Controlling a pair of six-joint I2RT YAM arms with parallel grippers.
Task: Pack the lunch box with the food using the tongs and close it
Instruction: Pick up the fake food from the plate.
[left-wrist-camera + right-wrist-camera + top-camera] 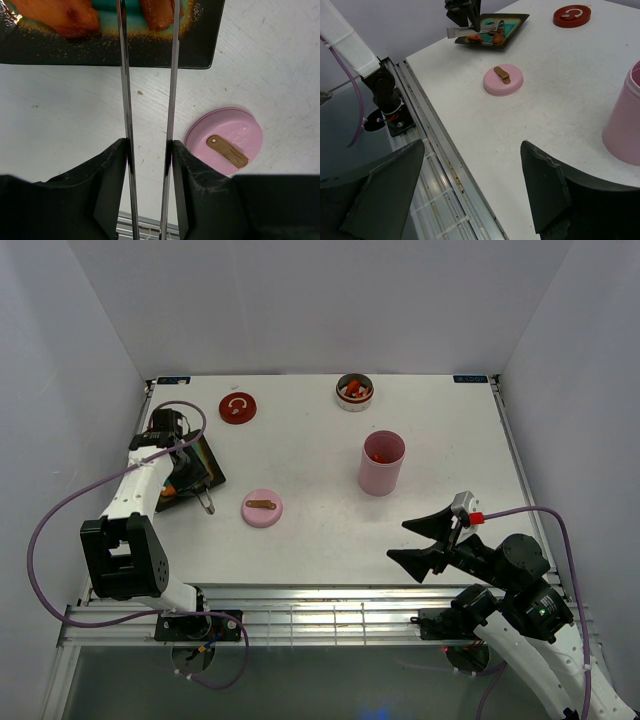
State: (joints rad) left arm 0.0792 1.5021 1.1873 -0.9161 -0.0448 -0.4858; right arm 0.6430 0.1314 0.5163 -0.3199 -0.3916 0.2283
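Note:
My left gripper (148, 150) is partly closed on the tongs (125, 75), one thin silvery arm against each finger. Both arms run up over the black tray (100, 52) with the teal inside, where orange food pieces (65, 15) lie; the tips are cut off at the top. From above, the left gripper (185, 462) hovers over the tray (212, 472), and the tongs' joined end (207, 502) sticks out toward the near edge. The pink cylindrical lunch box (382, 462) stands mid-table with orange food inside. My right gripper (430, 540) is open and holds nothing near the front right.
A pink lid (262, 507) with a brown tab lies right of the tray. A red lid (237, 407) sits at the back left. A round tin (353, 392) with red and white pieces stands at the back. The table's metal front rail (440, 165) is below my right gripper (470, 170).

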